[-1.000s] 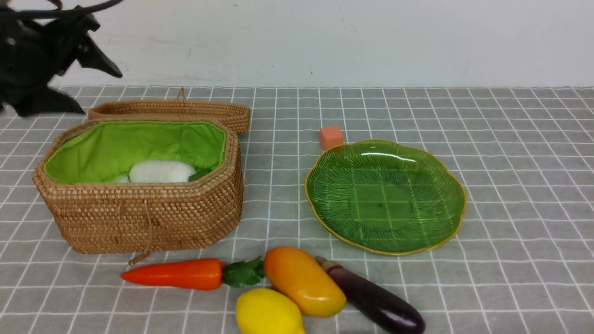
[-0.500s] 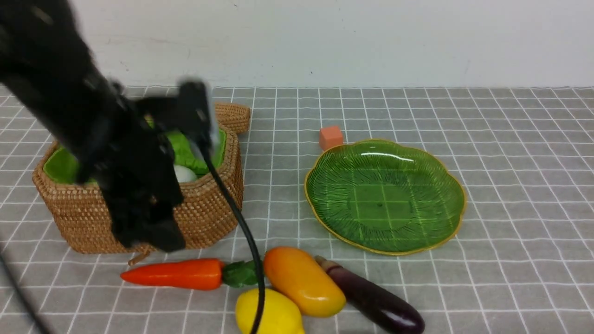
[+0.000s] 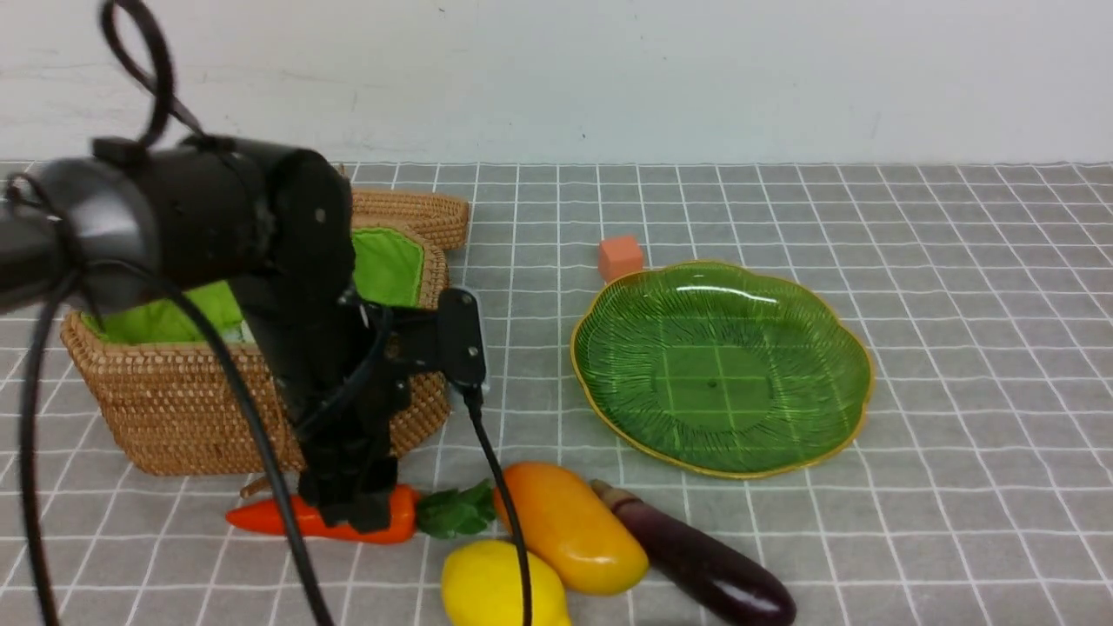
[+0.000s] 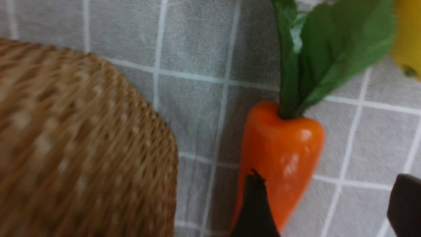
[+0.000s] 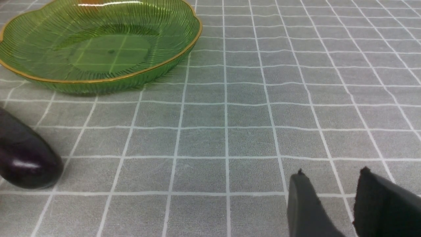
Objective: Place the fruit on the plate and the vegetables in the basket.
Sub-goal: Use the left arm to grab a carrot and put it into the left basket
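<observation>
My left gripper [image 3: 348, 509] is down on the orange carrot [image 3: 261, 517], in front of the rattan basket [image 3: 174, 409]. In the left wrist view it [image 4: 329, 197] is open: one finger [image 4: 255, 210] lies over the carrot [image 4: 279, 148], the other [image 4: 404, 204] stands apart over the cloth. The mango [image 3: 569, 526], lemon [image 3: 500, 587] and eggplant [image 3: 704, 565] lie by the carrot's green top. The green plate [image 3: 609, 400] is empty. The radish in the basket is hidden by my arm. No maroon fruit shows. My right gripper [image 5: 332, 171] is open, empty, low over the cloth.
The basket's lid [image 3: 417, 213] lies behind the basket. A small orange cube [image 3: 620, 257] sits by the plate's far rim. The right wrist view shows the plate [image 5: 98, 80] and the eggplant's end [image 5: 23, 158]. A grey checked cloth covers the table.
My left arm has swung from the far left, across the basket, and come down onto the carrot. The objects on the table have not moved.
</observation>
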### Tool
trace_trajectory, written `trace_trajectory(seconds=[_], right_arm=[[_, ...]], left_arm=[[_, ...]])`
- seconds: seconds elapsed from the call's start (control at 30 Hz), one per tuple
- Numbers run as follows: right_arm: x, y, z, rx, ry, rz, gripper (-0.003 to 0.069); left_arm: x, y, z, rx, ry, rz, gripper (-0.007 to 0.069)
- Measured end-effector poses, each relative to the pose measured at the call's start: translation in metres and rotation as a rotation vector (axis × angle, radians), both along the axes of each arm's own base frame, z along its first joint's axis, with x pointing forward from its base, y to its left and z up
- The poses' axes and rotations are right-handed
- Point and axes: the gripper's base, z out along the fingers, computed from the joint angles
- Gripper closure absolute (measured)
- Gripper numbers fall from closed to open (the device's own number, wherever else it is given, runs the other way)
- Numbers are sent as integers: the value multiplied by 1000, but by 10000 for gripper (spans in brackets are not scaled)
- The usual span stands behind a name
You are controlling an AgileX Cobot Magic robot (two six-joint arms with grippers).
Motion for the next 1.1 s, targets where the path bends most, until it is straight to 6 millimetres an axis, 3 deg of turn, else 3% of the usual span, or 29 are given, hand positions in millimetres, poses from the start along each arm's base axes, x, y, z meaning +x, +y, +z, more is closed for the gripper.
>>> trace_trajectory(seconds=[0.1, 0.37, 0.53, 0.73, 0.87, 1.0, 1.03, 1.1], right_arm=[[0, 0, 0, 0, 0, 0, 419], [0, 0, 0, 0, 0, 0, 419], [0, 0, 0, 0, 0, 0, 419], [0, 0, 0, 0, 0, 0, 419], [0, 0, 0, 0, 0, 0, 419], [0, 0, 0, 0, 0, 0, 419], [0, 0, 0, 0, 0, 0, 419], [0, 0, 0, 0, 0, 0, 419]], left_arm=[[5, -2, -14, 7, 12, 1, 122], [13, -5, -20, -2, -19, 15, 136], [13, -4, -20, 4, -16, 12, 277], [6, -1, -6, -6, -26, 63, 351], [-3, 4, 22, -21, -84, 96, 305], [-28, 14, 73, -64, -168, 113, 147], [-30, 15, 74, -66, -170, 113, 147], [-46, 20, 80, -73, -174, 72, 45]])
